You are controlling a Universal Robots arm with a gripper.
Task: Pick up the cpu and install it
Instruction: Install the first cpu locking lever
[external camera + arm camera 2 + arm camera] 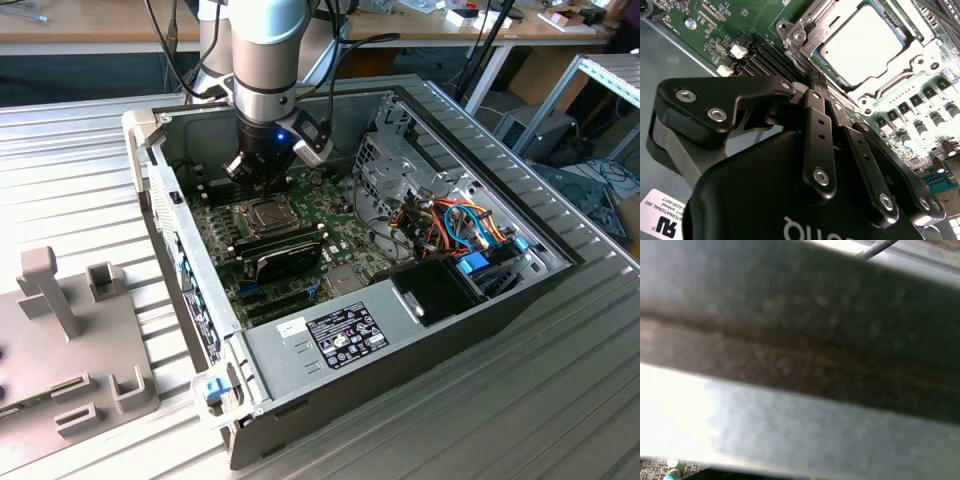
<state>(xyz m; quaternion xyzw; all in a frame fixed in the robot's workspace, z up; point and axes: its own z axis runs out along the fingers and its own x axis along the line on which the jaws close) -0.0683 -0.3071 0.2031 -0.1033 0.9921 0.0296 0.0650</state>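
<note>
In the second wrist view the cpu [865,45], a bright silvery square, lies flat inside the socket's metal frame [800,35] on the green motherboard [725,20]. My black gripper [815,76] hangs just beside that frame, its two fingers [818,130] pressed together with nothing between them. In the exterior view the gripper [260,178] hovers low inside the open computer case, right behind the socket [262,213], which lies flat on the motherboard [330,215].
The case walls [160,190] enclose the work area. A black oblong module [285,250] lies in front of the socket. A drive cage [395,160] and coloured cables [455,225] stand at the exterior view's right. Grey fixtures [70,340] rest outside the case.
</note>
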